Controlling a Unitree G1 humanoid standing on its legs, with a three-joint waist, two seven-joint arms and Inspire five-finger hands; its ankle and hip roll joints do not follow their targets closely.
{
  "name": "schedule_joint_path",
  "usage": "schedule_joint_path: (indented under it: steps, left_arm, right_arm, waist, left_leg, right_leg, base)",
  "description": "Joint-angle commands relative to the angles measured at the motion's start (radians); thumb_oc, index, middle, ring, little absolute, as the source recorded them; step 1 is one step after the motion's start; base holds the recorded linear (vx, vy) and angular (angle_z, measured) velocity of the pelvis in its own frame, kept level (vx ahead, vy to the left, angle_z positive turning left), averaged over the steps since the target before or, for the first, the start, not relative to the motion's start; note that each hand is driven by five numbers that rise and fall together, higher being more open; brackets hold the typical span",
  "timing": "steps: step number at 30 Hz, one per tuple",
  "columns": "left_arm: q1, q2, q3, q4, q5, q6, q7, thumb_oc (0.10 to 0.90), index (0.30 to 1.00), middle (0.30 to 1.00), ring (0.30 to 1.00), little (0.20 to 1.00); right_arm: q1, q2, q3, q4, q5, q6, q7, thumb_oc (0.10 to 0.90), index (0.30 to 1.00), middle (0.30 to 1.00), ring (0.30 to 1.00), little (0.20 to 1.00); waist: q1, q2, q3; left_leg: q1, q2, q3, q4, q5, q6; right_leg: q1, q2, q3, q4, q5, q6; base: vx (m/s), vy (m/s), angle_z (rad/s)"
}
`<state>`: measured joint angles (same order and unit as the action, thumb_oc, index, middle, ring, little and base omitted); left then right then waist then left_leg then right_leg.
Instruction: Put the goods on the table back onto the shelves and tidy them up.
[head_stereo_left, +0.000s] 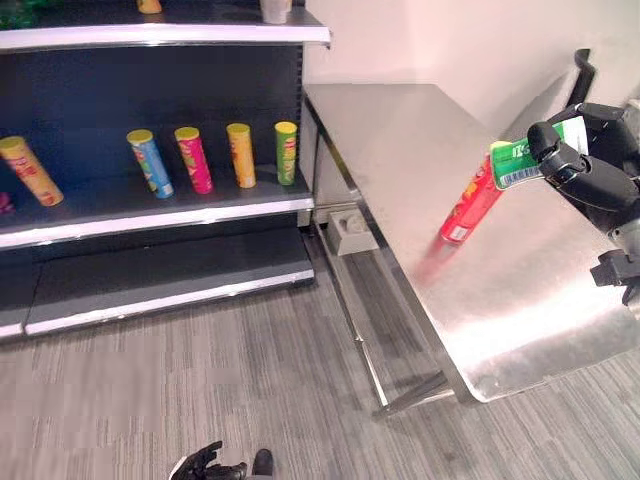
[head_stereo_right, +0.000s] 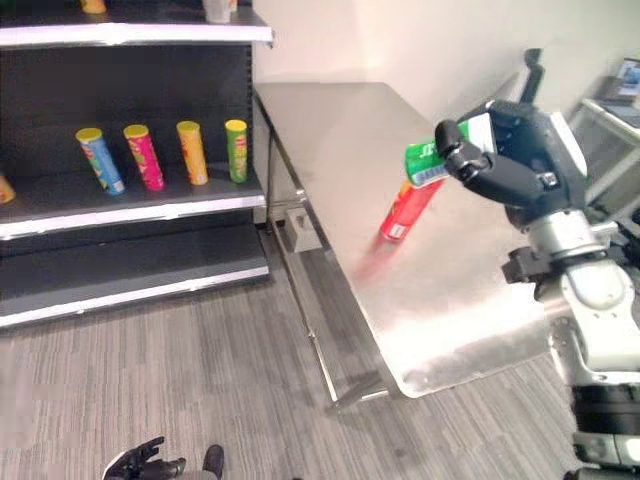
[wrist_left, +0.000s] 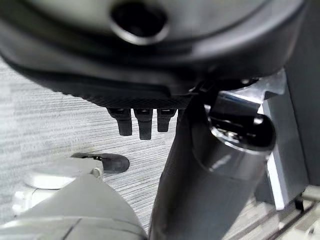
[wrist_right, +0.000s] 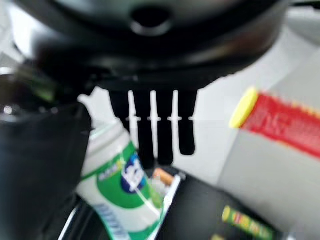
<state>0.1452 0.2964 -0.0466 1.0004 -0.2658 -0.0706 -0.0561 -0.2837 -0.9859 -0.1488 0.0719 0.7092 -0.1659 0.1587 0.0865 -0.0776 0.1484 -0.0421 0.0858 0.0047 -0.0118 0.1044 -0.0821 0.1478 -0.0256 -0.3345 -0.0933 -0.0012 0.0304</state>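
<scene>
Green-and-white canister (head_stereo_left: 522, 163) pinched between thumb and fingers of the right hand (head_stereo_left: 590, 160), raised above the steel table (head_stereo_left: 520, 300); red tube (head_stereo_left: 470, 207) standing on the table just beside it, at 7 o'clock; four upright tubes (head_stereo_left: 212, 155) on the middle shelf (head_stereo_left: 150, 215) at 9 o'clock; left hand (head_stereo_left: 205, 464) at 7 o'clock, low over the floor, fingers loosely open
</scene>
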Motion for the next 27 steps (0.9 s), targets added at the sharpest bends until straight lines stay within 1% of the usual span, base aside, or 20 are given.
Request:
schedule_joint_path:
  steps: [1, 2, 3, 4, 5, 6, 8, 9, 11, 14, 15, 16, 18, 20, 21, 22, 23, 24, 26, 27]
  left_arm:
    - [-0.022, 0.033, -0.043, -0.017, -0.015, -0.035, 0.003, 0.800, 0.900, 0.900, 0.900, 0.900]
    - [-0.025, 0.038, -0.045, -0.019, -0.012, -0.039, 0.006, 0.800, 0.900, 0.900, 0.900, 0.900]
    - [-0.025, 0.037, -0.045, -0.018, -0.012, -0.039, 0.006, 0.800, 0.900, 0.900, 0.900, 0.900]
    - [-0.033, 0.042, -0.048, -0.015, -0.011, -0.043, 0.011, 0.800, 0.900, 0.900, 0.900, 0.900]
    - [-0.041, 0.045, -0.049, -0.015, -0.012, -0.043, 0.020, 0.800, 0.900, 0.900, 0.900, 0.900]
    - [-0.042, 0.046, -0.051, -0.015, -0.012, -0.043, 0.020, 0.800, 0.900, 0.900, 0.900, 0.900]
    - [-0.046, 0.048, -0.047, -0.025, -0.011, -0.044, 0.027, 0.800, 0.900, 0.900, 0.900, 0.900]
    - [-0.037, 0.048, -0.049, -0.027, 0.006, -0.042, 0.023, 0.800, 0.900, 0.900, 0.900, 0.900]
    - [-0.041, 0.055, -0.056, -0.018, 0.028, -0.042, 0.019, 0.800, 0.900, 0.900, 0.900, 0.900]
    - [-0.045, 0.071, -0.063, -0.005, 0.054, -0.041, 0.021, 0.800, 0.900, 0.900, 0.900, 0.900]
    - [-0.045, 0.072, -0.062, -0.005, 0.054, -0.041, 0.021, 0.800, 0.900, 0.900, 0.900, 0.900]
    - [-0.048, 0.086, -0.062, -0.003, 0.058, -0.039, 0.021, 0.800, 0.900, 0.900, 0.900, 0.900]
    - [-0.045, 0.098, -0.059, -0.007, 0.063, -0.038, 0.022, 0.800, 0.900, 0.900, 0.900, 0.900]
    - [-0.041, 0.105, -0.056, -0.016, 0.057, -0.035, 0.025, 0.800, 0.900, 0.900, 0.900, 0.900]
    - [-0.041, 0.105, -0.054, -0.016, 0.057, -0.034, 0.025, 0.800, 0.900, 0.900, 0.900, 0.900]
    - [-0.042, 0.115, -0.063, -0.020, 0.064, -0.032, 0.023, 0.800, 0.900, 0.900, 0.900, 0.900]
    - [-0.043, 0.114, -0.062, -0.020, 0.064, -0.032, 0.023, 0.800, 0.900, 0.900, 0.900, 0.900]
    - [-0.042, 0.111, -0.061, -0.028, 0.056, -0.030, 0.014, 0.800, 0.900, 0.900, 0.900, 0.900]
    - [-0.035, 0.105, -0.063, -0.037, 0.053, -0.027, 0.003, 0.800, 0.900, 0.900, 0.900, 0.900]
    - [-0.032, 0.103, -0.064, -0.038, 0.054, -0.026, -0.001, 0.800, 0.900, 0.900, 0.900, 0.900]
  right_arm:
    - [-0.127, -0.057, -0.054, -0.025, 0.034, -0.106, -0.070, 0.400, 0.300, 0.300, 0.300, 0.300]
    - [-0.133, -0.069, -0.053, -0.026, 0.026, -0.111, -0.078, 0.400, 0.300, 0.300, 0.300, 0.300]
    - [-0.134, -0.069, -0.051, -0.025, 0.026, -0.111, -0.079, 0.400, 0.300, 0.300, 0.300, 0.300]
    - [-0.144, -0.091, -0.044, -0.019, 0.010, -0.118, -0.095, 0.400, 0.300, 0.300, 0.300, 0.300]
    - [-0.130, -0.096, -0.068, -0.024, 0.001, -0.127, -0.114, 0.400, 0.300, 0.300, 0.300, 0.300]
    - [-0.124, -0.095, -0.073, -0.027, 0.001, -0.126, -0.114, 0.400, 0.300, 0.300, 0.300, 0.300]
    - [-0.100, -0.090, -0.104, -0.025, -0.020, -0.128, -0.138, 0.400, 0.300, 0.300, 0.300, 0.300]
    - [-0.068, -0.066, -0.148, -0.036, -0.038, -0.125, -0.152, 0.400, 0.300, 0.300, 0.300, 0.300]
    - [-0.058, -0.060, -0.162, -0.046, -0.068, -0.120, -0.160, 0.400, 0.300, 0.300, 0.300, 0.300]
    - [-0.072, -0.028, -0.153, -0.059, -0.057, -0.116, -0.165, 0.400, 0.300, 0.300, 0.300, 0.300]
    - [-0.072, -0.027, -0.153, -0.060, -0.057, -0.115, -0.165, 0.400, 0.300, 0.300, 0.300, 0.300]
    - [-0.091, -0.016, -0.140, -0.048, -0.061, -0.116, -0.175, 0.400, 0.300, 0.300, 0.300, 0.300]
    - [-0.109, -0.008, -0.131, -0.039, -0.076, -0.113, -0.188, 0.400, 0.300, 0.300, 0.300, 0.300]
    - [-0.137, -0.002, -0.108, -0.046, -0.086, -0.111, -0.194, 0.400, 0.300, 0.300, 0.300, 0.300]
    - [-0.141, -0.002, -0.105, -0.045, -0.086, -0.111, -0.195, 0.400, 0.300, 0.300, 0.300, 0.300]
    - [-0.147, 0.010, -0.093, -0.045, -0.078, -0.111, -0.194, 0.400, 0.300, 0.300, 0.300, 0.300]
    - [-0.148, 0.010, -0.093, -0.045, -0.078, -0.111, -0.194, 0.400, 0.300, 0.300, 0.300, 0.300]
    - [-0.143, 0.004, -0.090, -0.048, -0.076, -0.111, -0.192, 0.400, 0.300, 0.300, 0.300, 0.300]
    - [-0.153, -0.002, -0.087, -0.052, -0.067, -0.113, -0.193, 0.400, 0.300, 0.300, 0.300, 0.300]
    - [-0.156, -0.005, -0.082, -0.053, -0.068, -0.114, -0.195, 0.400, 0.300, 0.300, 0.300, 0.300]
  waist:
    - [0.008, -0.026, -0.020]
    - [0.008, -0.026, -0.020]
    - [0.007, -0.026, -0.022]
    - [0.005, -0.026, -0.022]
    - [-0.005, -0.029, -0.021]
    - [-0.002, -0.029, -0.024]
    - [-0.005, -0.015, -0.031]
    - [-0.002, 0.005, -0.053]
    - [0.004, 0.012, -0.069]
    - [0.014, 0.004, -0.070]
    - [0.015, -0.001, -0.070]
    - [0.022, -0.004, -0.061]
    - [0.024, -0.002, -0.054]
    - [0.021, 0.002, -0.033]
    - [0.021, 0.000, -0.031]
    - [0.008, 0.015, -0.016]
    - [0.008, 0.016, -0.017]
    - [-0.002, 0.023, -0.006]
    - [-0.006, 0.023, 0.000]
    - [-0.007, 0.018, 0.003]
  left_leg:
    - [0.007, 0.125, 0.072, 0.085, -0.062, -0.065]
    - [0.003, 0.146, 0.069, 0.040, -0.029, -0.068]
    - [0.007, 0.147, 0.069, 0.028, -0.021, -0.069]
    - [-0.004, 0.170, 0.072, -0.015, 0.016, -0.075]
    - [-0.035, 0.217, 0.117, -0.068, 0.045, -0.079]
    - [-0.037, 0.218, 0.117, -0.068, 0.046, -0.080]
    - [-0.046, 0.241, 0.145, -0.076, 0.055, -0.087]
    - [-0.029, 0.231, 0.148, -0.076, 0.044, -0.101]
    - [-0.024, 0.192, 0.147, -0.073, 0.037, -0.092]
    - [-0.016, 0.122, 0.153, -0.048, -0.004, -0.049]
    - [-0.018, 0.117, 0.156, -0.045, -0.006, -0.045]
    - [-0.009, 0.070, 0.165, -0.040, -0.030, -0.013]
    - [0.016, 0.019, 0.167, -0.052, -0.053, 0.021]
    - [0.048, -0.021, 0.168, -0.061, -0.069, 0.053]
    - [0.049, -0.025, 0.170, -0.061, -0.069, 0.055]
    - [0.071, -0.033, 0.155, -0.069, -0.082, 0.067]
    - [0.068, -0.032, 0.156, -0.071, -0.079, 0.067]
    - [0.087, -0.045, 0.145, -0.073, -0.091, 0.069]
    - [0.107, -0.053, 0.136, -0.076, -0.105, 0.068]
    - [0.116, -0.058, 0.128, -0.076, -0.114, 0.066]
  right_leg:
    - [-0.009, -0.029, 0.006, 0.006, -0.017, 0.070]
    - [-0.014, -0.034, 0.002, 0.006, -0.015, 0.076]
    - [-0.015, -0.033, 0.001, 0.006, -0.015, 0.076]
    - [-0.019, -0.043, -0.007, 0.006, -0.017, 0.083]
    - [-0.017, -0.061, -0.025, 0.006, -0.027, 0.095]
    - [-0.019, -0.060, -0.025, 0.006, -0.027, 0.094]
    - [-0.011, -0.072, -0.037, 0.006, -0.030, 0.107]
    - [0.006, -0.093, -0.050, 0.011, -0.030, 0.124]
    - [0.014, -0.146, -0.058, 0.027, -0.017, 0.142]
    - [0.005, -0.232, -0.049, 0.104, 0.000, 0.162]
    - [0.001, -0.240, -0.047, 0.111, -0.003, 0.166]
    - [-0.029, -0.295, -0.036, 0.201, 0.027, 0.174]
    - [-0.063, -0.346, -0.023, 0.317, 0.083, 0.178]
    - [-0.114, -0.394, -0.007, 0.434, 0.179, 0.182]
    - [-0.118, -0.399, -0.002, 0.440, 0.177, 0.184]
    - [-0.170, -0.354, 0.026, 0.495, 0.153, 0.168]
    - [-0.174, -0.353, 0.026, 0.494, 0.156, 0.166]
    - [-0.213, -0.291, 0.052, 0.461, 0.098, 0.153]
    - [-0.226, -0.230, 0.030, 0.373, 0.056, 0.134]
    - [-0.232, -0.203, 0.021, 0.310, 0.053, 0.134]
  base:
    - [0.02, 0.176, 0.32]
    - [0.02, 0.107, 0.14]
    - [0.03, 0.137, 0.17]
    - [0.06, 0.223, 0.24]
    - [0.06, 0.225, 0.43]
    - [0.11, 0.329, 0.37]
    - [0.12, 0.287, 0.27]
    - [0.16, 0.373, 0.29]
    - [0.20, 0.466, 0.23]
    - [0.14, 0.343, 0.43]
    - [0.10, 0.408, 0.18]
    - [0.08, 0.402, 0.06]
    - [0.12, 0.447, 0.20]
    - [0.07, 0.317, 0.25]
    - [0.08, 0.294, 0.18]
    - [0.05, 0.172, 0.09]
    - [0.17, 0.276, 0.07]
    - [0.17, 0.133, 0.23]
    - [0.22, 0.102, 0.17]
    - [0.23, 0.025, 0.03]
